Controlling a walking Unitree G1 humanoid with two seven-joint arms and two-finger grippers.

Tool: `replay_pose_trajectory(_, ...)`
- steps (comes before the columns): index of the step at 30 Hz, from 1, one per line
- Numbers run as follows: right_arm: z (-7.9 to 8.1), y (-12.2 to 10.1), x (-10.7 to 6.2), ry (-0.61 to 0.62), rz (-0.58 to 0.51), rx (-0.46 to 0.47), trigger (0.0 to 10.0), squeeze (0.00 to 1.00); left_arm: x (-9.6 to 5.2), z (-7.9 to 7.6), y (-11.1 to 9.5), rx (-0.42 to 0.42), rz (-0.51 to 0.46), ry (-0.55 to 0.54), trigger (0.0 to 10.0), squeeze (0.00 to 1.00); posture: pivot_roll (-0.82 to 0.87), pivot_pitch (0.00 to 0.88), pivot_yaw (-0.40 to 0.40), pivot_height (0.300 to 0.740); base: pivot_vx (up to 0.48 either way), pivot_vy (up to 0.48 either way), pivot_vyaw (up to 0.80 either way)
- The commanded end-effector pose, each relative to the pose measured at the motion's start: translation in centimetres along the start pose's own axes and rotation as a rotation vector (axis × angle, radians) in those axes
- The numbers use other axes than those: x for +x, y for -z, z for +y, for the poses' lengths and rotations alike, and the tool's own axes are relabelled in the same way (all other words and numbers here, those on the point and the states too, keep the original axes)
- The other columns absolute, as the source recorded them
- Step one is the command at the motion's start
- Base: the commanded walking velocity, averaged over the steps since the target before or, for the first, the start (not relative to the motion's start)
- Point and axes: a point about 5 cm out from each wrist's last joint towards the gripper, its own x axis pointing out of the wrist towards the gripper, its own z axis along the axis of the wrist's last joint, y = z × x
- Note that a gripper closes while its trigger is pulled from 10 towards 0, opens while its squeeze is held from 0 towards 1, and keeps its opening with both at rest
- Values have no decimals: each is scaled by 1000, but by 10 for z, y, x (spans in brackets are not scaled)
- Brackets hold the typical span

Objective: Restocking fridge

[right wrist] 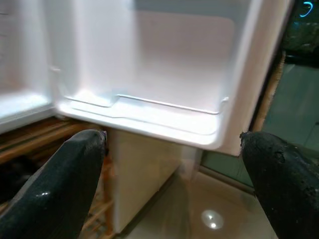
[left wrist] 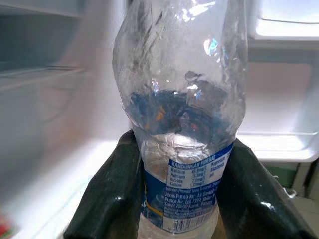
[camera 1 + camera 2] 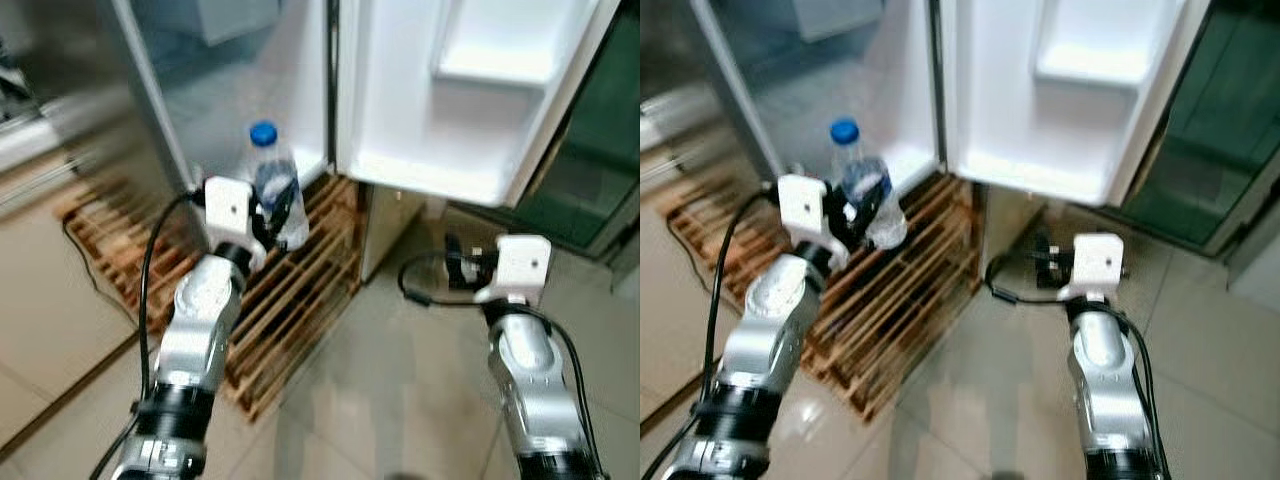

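Item one, your left tool point(image 3: 268, 215): clenched on a clear crinkled plastic water bottle with a blue cap and a blue-and-white label point(image 3: 273, 185), held upright in the air in front of the open fridge, above the slatted wooden pallet point(image 3: 300, 290) on which the fridge stands. In the left wrist view the two black fingers point(image 2: 107, 194) press the bottle's lower body from either side at the label band, just under the dented, creased shoulder. Handling, as a judgement: the thin wall is soft and gives under pressure, the film looks wet or misted and so likely slippery, and the water level is hard to read, so you should treat it as moderately heavy with weight low down. The label band is the best place to hold, since the ribbed section there is stiffer than the crumpled upper part; squeezing harder would only buckle it. Item two, your right tool point(image 3: 455, 268): released, fingers point(image 1: 75, 169) spread wide and carrying nothing, hanging low over the pale tiled floor point(image 3: 400, 380), pointed at the white inner door of the fridge with its moulded door shelf point(image 1: 149, 112). Item three, the fridge's white interior compartment point(image 3: 240, 80): open, lying directly behind the bottle.
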Motion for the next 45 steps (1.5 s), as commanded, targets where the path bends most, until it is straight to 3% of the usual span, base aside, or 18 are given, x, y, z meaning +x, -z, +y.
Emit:
replay_pose_trajectory(1, 0, -1, 1, 2, -4, 7, 10000, 0, 7, -5, -13, 20, -52, 40, 10000, 0, -63, 0, 35, 740, 480, 0, -800)
replay_pose_trajectory(8, -1, 0, 0, 10, -6, 1, 10000, 0, 9, -8, -14, 18, -58, 66, 10000, 0, -69, 0, 39, 740, 480, 0, -775)
replay_pose_trajectory(20, 0, 1, -2, 2, -2, 0, 10000, 0, 9, -9, -14, 28, -60, 63, 10000, 0, -72, 0, 41, 740, 480, 0, -127)
replay_pose_trajectory(28, 8, -2, -7, -71, -2, 14, 10000, 0, 12, -1, -20, 56, -68, 3, 10000, 0, -79, 0, 41, 740, 0, 0, 0)
replay_pose_trajectory(36, 8, 0, -14, -81, 16, 18, 10000, 0, 13, -2, -17, 56, -53, 8, 10000, 0, -86, 0, 43, 740, 0, 0, 0)
replay_pose_trajectory(45, 24, 2, -23, -204, 48, 43, 10000, 0, 23, -9, -6, 98, -59, 7, 10000, 0, -96, 0, 45, 740, 0, 0, 0)
